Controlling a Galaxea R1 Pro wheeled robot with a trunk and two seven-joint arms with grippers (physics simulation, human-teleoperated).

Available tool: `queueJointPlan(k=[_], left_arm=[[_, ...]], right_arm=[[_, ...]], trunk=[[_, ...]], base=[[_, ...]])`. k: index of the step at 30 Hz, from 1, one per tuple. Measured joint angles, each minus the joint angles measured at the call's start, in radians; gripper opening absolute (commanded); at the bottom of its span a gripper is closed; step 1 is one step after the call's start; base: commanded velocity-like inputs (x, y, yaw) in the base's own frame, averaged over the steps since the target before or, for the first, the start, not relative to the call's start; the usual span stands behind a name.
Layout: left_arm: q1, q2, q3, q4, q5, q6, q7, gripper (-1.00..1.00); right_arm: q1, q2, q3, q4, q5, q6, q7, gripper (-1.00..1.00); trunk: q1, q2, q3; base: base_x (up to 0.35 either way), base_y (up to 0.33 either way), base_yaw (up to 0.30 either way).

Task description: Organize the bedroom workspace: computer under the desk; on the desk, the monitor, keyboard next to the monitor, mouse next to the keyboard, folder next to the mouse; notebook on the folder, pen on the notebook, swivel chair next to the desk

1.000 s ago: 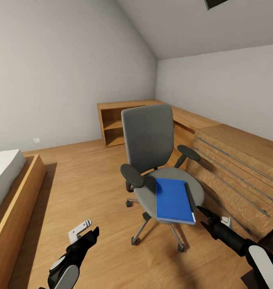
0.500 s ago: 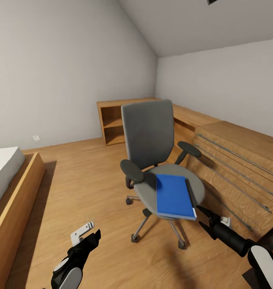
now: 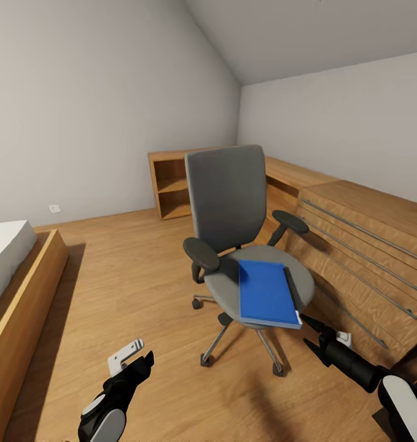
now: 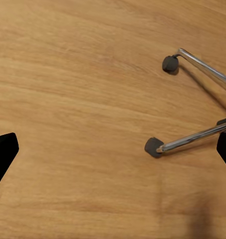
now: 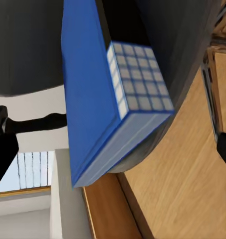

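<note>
The grey swivel chair (image 3: pixel 226 202) stands mid-room on the wooden floor. A blue folder (image 3: pixel 266 293) lies flat on its seat, one corner overhanging the front edge, with a dark strip along its right side. My right gripper (image 3: pixel 310 333) is open, just short of that overhanging corner and slightly below it. Seen from the right wrist, the folder (image 5: pixel 88 99) shows a checked end label, and it sits between the open gripper's (image 5: pixel 113 144) tips. My left gripper (image 3: pixel 142 350) hangs open low over the floor, left of the chair base. The left wrist view has this gripper (image 4: pixel 113 152) above two chair legs (image 4: pixel 192 139).
A bed with a wooden frame (image 3: pixel 24 307) runs along the left. A low wooden shelf unit (image 3: pixel 171 184) stands at the back wall. A long wooden cabinet with metal rails (image 3: pixel 368 245) lines the right, close behind the chair. Open floor lies between bed and chair.
The whole picture has shifted slightly, so the camera has moved and the chair sits a little higher in view. Both grippers keep their places and stay open.
</note>
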State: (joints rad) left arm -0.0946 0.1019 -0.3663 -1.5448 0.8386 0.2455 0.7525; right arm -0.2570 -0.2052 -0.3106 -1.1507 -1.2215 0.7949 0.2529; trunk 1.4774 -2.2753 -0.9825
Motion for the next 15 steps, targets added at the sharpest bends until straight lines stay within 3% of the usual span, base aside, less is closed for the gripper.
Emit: queueJointPlan(k=[8,15], left_arm=[[0.000,0.001,0.000,0.000,0.002,0.000,-0.009,1.00],[0.000,0.004,0.000,0.001,0.001,0.000,-0.012,1.00]], right_arm=[[0.000,0.004,0.003,0.001,0.001,-0.004,-0.003,1.00],[0.000,0.004,0.000,0.014,0.003,-0.025,-0.004,1.00]], trunk=[[0.000,0.000,0.000],[0.000,0.000,0.000]], base=[[0.000,0.000,0.000],[0.126,0.000,0.000]])
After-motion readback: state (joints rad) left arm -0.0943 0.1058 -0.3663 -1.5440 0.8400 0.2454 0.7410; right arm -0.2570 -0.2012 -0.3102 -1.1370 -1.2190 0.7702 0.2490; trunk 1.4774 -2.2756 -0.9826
